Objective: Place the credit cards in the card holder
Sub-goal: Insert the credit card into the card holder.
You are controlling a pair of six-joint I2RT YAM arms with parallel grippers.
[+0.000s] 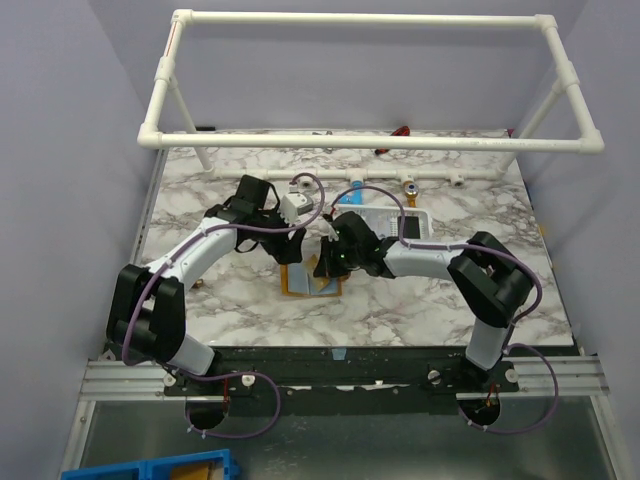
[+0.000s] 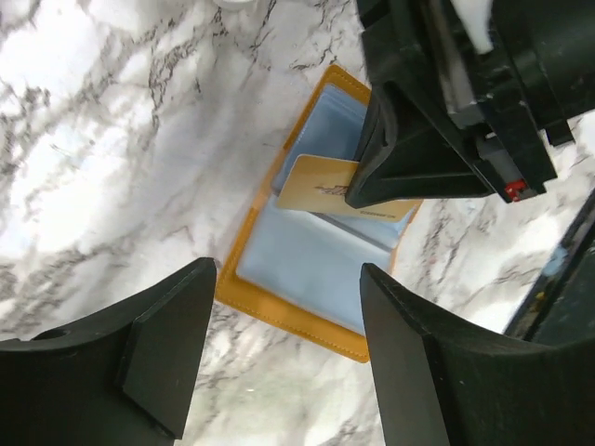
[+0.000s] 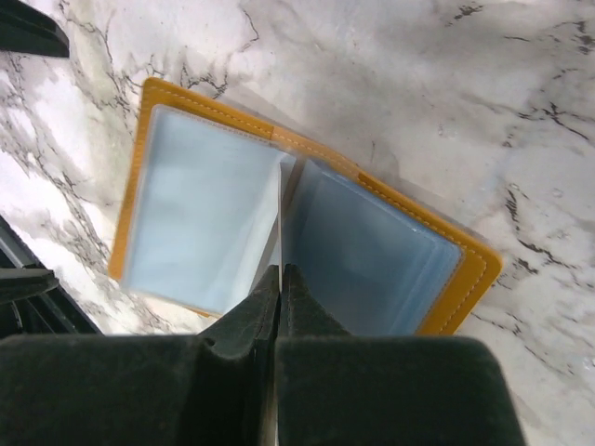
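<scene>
The orange card holder (image 2: 307, 269) lies open on the marble, its clear blue sleeves facing up. My right gripper (image 2: 361, 197) is shut on a yellowish-gold credit card (image 2: 311, 186) and holds it edge-down at the holder's middle fold. In the right wrist view the card (image 3: 280, 214) shows edge-on between the two leaves of the holder (image 3: 195, 204), just beyond the closed right gripper (image 3: 280, 271). My left gripper (image 2: 288, 271) hovers open by the holder's far left corner with nothing between its fingers. From above, both grippers meet at the holder (image 1: 312, 285).
A white basket (image 1: 400, 222) stands just behind the right arm, with something dark in it. A white pipe frame (image 1: 370, 140) spans the back of the table. A small red item (image 1: 400, 131) lies at the far edge.
</scene>
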